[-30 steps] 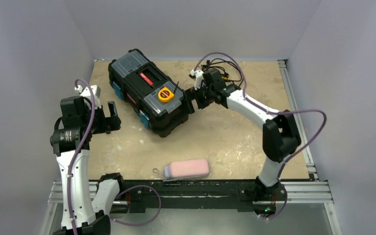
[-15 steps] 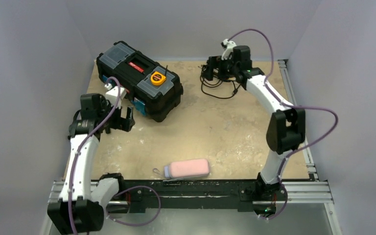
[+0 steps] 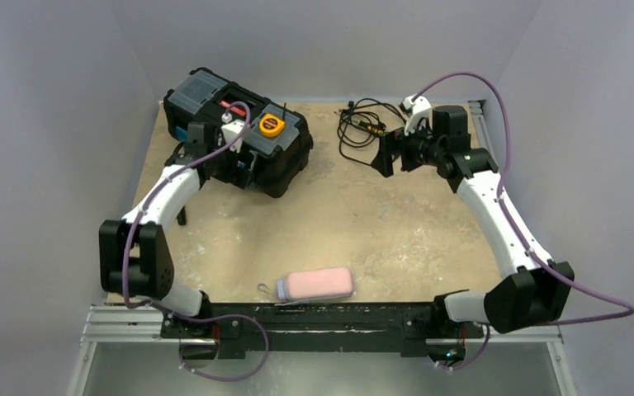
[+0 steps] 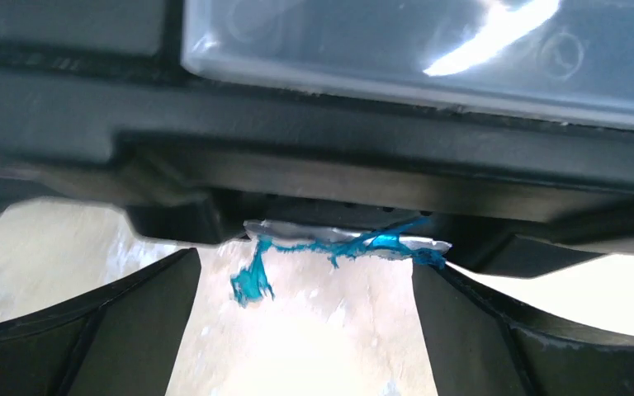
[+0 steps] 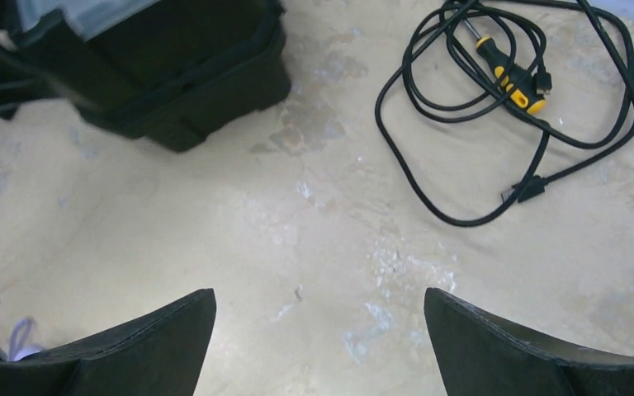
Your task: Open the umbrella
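The umbrella [image 3: 318,285] lay packed, a pinkish oblong capsule, on its side at the near edge of the tabletop [image 3: 380,223]. It sat roughly midway between the two arm bases, its small loop pointing left. Neither claw was near it.

The left claw [image 4: 305,280] was at the far left, pushed close against the near side of a black toolbox [image 3: 285,161]. Its wrist view showed the two fingers [image 4: 99,330] spread apart with only bare tabletop between them. The box's dark rim and clear lid compartment filled the top of that view. A teal latch showed on the box's near side. A yellow tape measure [image 3: 272,125] sat on the toolbox lid.

The right claw [image 5: 318,297] hovered over the far right part of the tabletop, likewise open and empty, its fingers wide. Just beside it lay a loose coil of black cable [image 3: 361,124], with a yellow-and-black screwdriver [image 5: 508,78] resting among the loops. Toolbox and cable were both well apart from the umbrella.
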Controlling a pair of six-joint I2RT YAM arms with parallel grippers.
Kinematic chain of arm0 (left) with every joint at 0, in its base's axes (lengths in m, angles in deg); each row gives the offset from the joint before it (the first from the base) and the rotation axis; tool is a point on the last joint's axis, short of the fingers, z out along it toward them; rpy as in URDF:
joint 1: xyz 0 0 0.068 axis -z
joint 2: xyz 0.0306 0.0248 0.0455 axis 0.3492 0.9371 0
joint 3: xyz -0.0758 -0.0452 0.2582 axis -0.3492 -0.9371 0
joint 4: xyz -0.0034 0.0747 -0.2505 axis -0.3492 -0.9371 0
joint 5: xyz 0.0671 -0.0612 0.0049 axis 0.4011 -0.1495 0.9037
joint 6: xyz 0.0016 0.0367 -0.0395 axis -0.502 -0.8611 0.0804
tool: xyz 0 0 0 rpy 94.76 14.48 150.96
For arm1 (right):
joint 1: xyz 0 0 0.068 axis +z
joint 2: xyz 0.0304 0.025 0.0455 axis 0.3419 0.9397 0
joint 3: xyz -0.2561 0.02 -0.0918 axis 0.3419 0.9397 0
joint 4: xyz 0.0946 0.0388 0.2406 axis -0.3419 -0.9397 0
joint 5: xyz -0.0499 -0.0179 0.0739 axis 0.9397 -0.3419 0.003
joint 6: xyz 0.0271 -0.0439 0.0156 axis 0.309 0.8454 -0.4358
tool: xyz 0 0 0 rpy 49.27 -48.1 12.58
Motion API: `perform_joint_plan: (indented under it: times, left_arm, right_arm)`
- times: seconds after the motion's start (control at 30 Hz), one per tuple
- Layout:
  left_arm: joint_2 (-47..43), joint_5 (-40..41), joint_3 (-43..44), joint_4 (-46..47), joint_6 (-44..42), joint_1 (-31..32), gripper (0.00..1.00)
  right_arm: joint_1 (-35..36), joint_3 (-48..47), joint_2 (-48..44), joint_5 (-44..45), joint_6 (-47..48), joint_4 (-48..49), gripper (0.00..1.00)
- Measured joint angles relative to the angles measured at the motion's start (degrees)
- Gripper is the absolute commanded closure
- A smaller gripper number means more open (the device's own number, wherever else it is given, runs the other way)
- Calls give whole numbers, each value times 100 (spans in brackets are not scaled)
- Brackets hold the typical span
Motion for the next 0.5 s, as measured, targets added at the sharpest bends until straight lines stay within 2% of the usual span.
perform_joint_plan:
  times: [0.3,0.4,0.5]
  left_arm:
    - [2149,50,2343,372,133,151,0]
    - [2400,28,2535,560,68,151,0]
    - [2059,-160,2319,660,-13,144,0]
  right_arm:
    - [-22,162,-723,-68,894,-1045,1]
    - [57,190,-846,-101,1303,-1294,1]
    - [553,354,-933,15,1740,-1384,1]
